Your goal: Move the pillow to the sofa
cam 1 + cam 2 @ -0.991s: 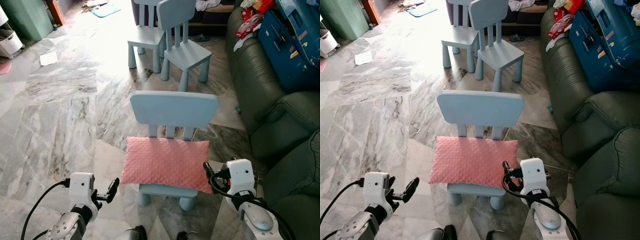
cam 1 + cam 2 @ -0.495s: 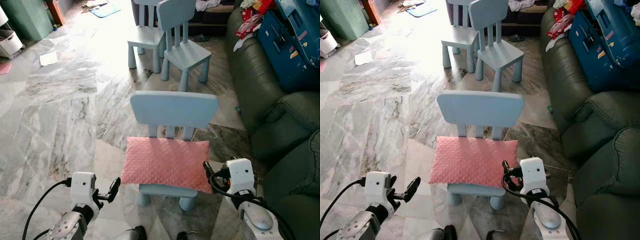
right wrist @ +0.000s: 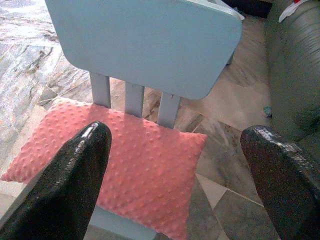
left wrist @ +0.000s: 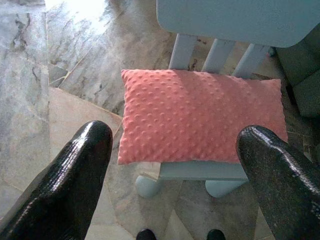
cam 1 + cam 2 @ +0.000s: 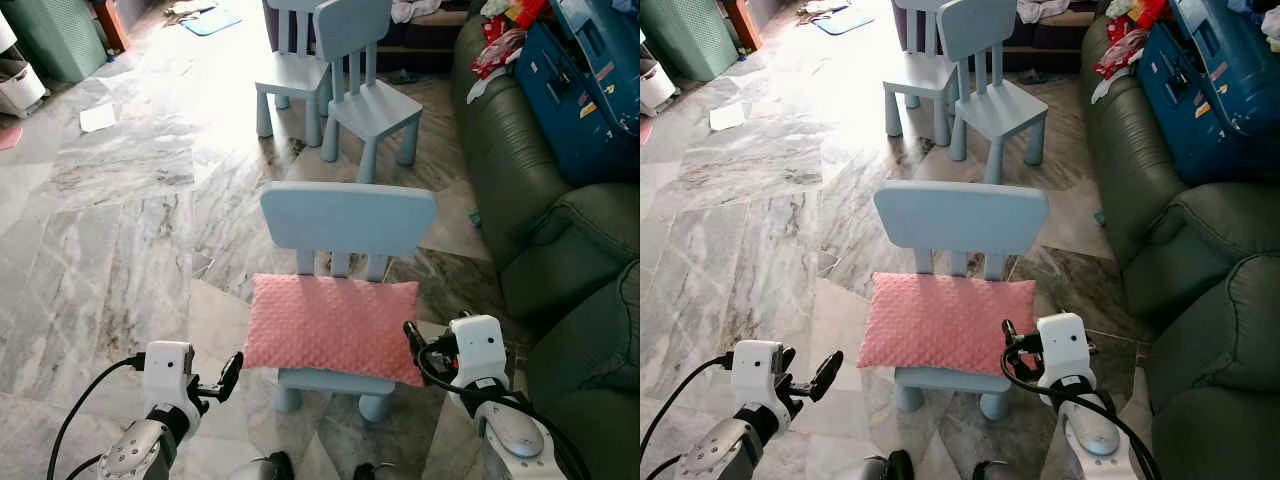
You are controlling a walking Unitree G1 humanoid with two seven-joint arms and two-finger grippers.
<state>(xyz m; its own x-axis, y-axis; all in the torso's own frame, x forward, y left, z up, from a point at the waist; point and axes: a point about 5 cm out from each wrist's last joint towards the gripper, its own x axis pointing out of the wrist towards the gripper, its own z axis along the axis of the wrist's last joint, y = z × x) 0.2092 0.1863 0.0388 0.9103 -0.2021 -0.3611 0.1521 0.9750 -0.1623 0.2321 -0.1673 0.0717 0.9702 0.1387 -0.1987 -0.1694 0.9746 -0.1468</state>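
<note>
Vs 1 s ago: left hand [image 5: 228, 377] has crept a bit right/up toward the pillow's near-left corner; right hand [image 5: 412, 338] edged slightly left to the pillow's right end; pillow, chair unchanged. Left hand: fingers spread wide, holding nothing, not touching, just off the corner above the floor. Right hand: fingers also wide apart in wrist view, empty, tip right by the pillow's right edge; contact can't be told. Pillow [image 5: 333, 327]: pink, rectangular, soft dotted/bumpy fabric, lies flat on the seat of the nearest chair [image 5: 348, 218], overhanging both sides. Chair: pale blue smooth plastic, rounded backrest, three slats. Two more like it [image 5: 371, 85] further back. Sofa [image 5: 545, 235]: dark green leather-like, at robot's right. Floor [image 5: 120, 230]: grey veined marble tiles
</note>
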